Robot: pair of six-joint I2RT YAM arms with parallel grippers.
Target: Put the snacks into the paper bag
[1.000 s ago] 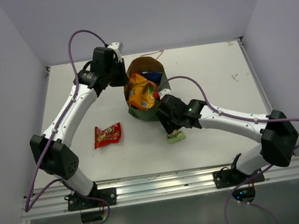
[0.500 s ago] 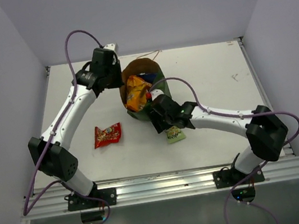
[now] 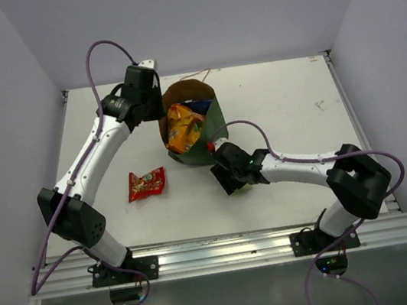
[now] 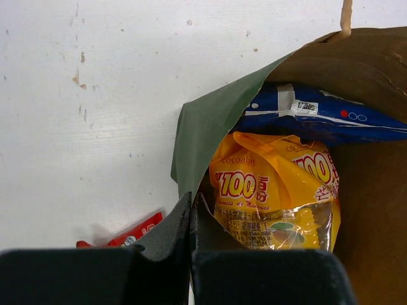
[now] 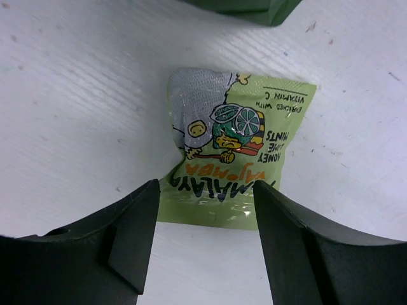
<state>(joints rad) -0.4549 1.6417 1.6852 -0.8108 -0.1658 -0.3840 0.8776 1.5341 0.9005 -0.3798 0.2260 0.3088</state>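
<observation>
On the desk [image 5: 76, 95] near the base of the paper bag [image 3: 214, 124], the small green packet [image 5: 238, 136] lies flat under the right tool [image 5: 205, 187], the nearer one, fingers apart astride its near edge; packet nearly square, slightly skewed, lettering inverted; left tool [image 4: 192, 210] clamped on the bag rim.

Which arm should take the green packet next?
Right. The right gripper is open directly over the green packet, ready to close on it. The left gripper is shut on the paper bag at its rim, on the bag's other side, and releasing might let the bag sag.
</observation>
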